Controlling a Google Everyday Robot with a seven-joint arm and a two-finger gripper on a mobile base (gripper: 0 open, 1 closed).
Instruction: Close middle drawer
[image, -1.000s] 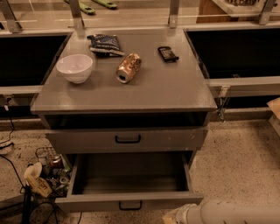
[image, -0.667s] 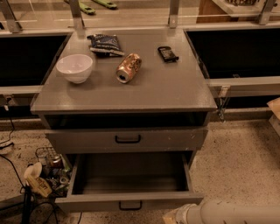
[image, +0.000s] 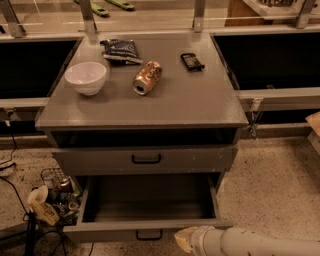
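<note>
- Now the gripper (image: 184, 239) sits at the bottom edge of the view, at the pale tip of a white arm coming in from the right; whether it is clenched or released cannot be told.
- Just above it and to its left is the middle drawer (image: 150, 200), standing wide open, with its front panel the part nearest the gripper.
- That drawer's black handle (image: 149, 234) is just left of the gripper, apart from it.
- Farther up from the gripper is the upper drawer (image: 190, 160), its front set well back.
- Well beyond the gripper, on the cabinet top (image: 200, 105), are a white bowl (image: 85, 77), a tipped can (image: 147, 77) and a dark packet (image: 121, 50).
</note>
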